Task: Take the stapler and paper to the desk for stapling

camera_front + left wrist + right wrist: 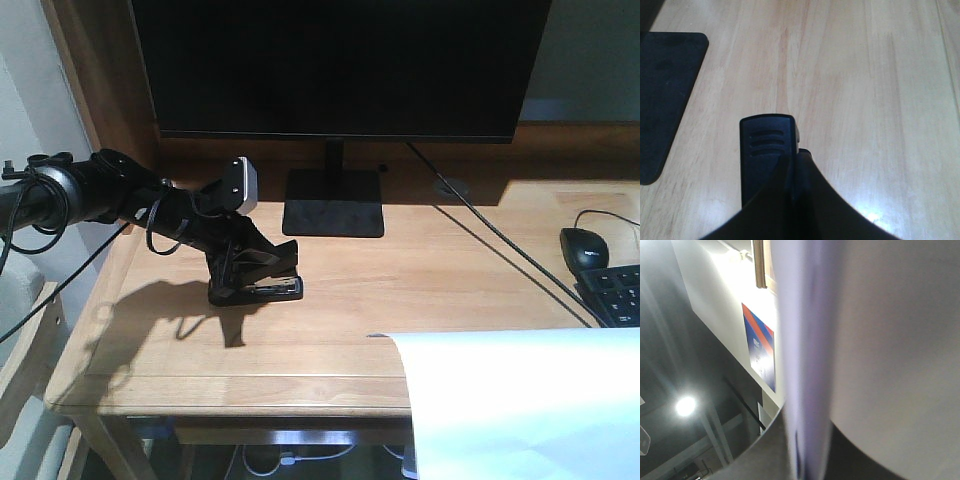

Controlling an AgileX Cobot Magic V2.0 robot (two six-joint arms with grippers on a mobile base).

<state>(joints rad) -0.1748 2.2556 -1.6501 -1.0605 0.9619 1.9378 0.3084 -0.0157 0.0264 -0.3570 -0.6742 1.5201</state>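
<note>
- Reaching in from the left edge of the front view, the left arm slopes down to the bench (330,335), and the left gripper (262,284) is clenched on the stapler (278,289).
- The stapler sits low at the bench top, left of centre, just in front of the stand base (333,203) of the dark monitor (340,60). I cannot tell whether it touches the wood.
- From the left wrist view, the black ridged end of the stapler sticks out past the dark fingers (805,210), which meet over its rear. Pale wood grain fills the rest of that view, with a corner of the stand base at the left.
- The paper (530,410) fills the lower right of the front view. It is a large white sheet with its left edge curled, and it overhangs the front edge of the bench.
- The right gripper (807,460) shows only in the right wrist view, where its dark jaws close on the paper. The sheet rises edge-on from between them and blocks most of that view.
- Beside the sheet, that camera looks upward at a wall with a blue and orange poster (760,347) and a bright lamp (685,406).
- At the right of the bench lie a black mouse (585,247) and the corner of a keyboard (618,293), close together.
- A black cable (500,250) runs diagonally from behind the monitor toward the paper.
</note>
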